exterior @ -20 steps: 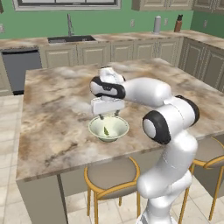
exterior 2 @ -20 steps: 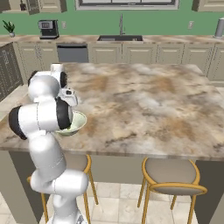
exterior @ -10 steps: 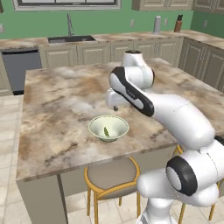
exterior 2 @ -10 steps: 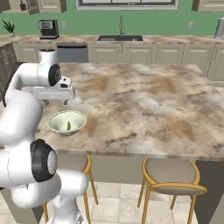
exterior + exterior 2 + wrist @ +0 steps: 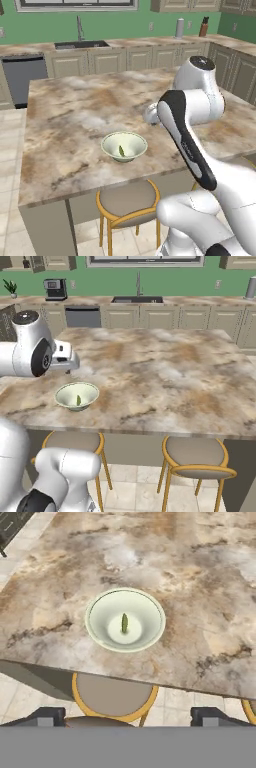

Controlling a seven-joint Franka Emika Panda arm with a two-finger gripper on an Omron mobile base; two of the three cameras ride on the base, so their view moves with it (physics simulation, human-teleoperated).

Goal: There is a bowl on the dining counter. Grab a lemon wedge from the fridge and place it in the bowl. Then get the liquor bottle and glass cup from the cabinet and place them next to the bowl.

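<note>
The pale cream-green bowl (image 5: 133, 142) (image 5: 67, 393) (image 5: 104, 619) sits on the dining counter (image 5: 75, 115) (image 5: 165, 371) (image 5: 200, 587), near its front edge. The small yellow-green lemon wedge (image 5: 121, 150) (image 5: 78, 401) (image 5: 124, 623) lies in the bowl's middle. My gripper (image 5: 128, 717) (image 5: 68, 369) hangs above the counter, raised clear of the bowl and looking down on it. Its fingers are spread wide and hold nothing. The fridge and glass cup are out of view.
Yellow-framed stools (image 5: 127, 200) (image 5: 195, 456) (image 5: 112, 694) stand under the counter's front edge. Along the back wall run a counter with a sink (image 5: 82, 45) (image 5: 137, 300), a dishwasher (image 5: 22, 75) and a coffee machine (image 5: 55, 288). My own arm (image 5: 190, 125) rises right of the bowl.
The arm has lifted off the bowl and swung up and away, and the hand now sits higher. The lemon wedge stays in the bowl. The fingers remain open.
</note>
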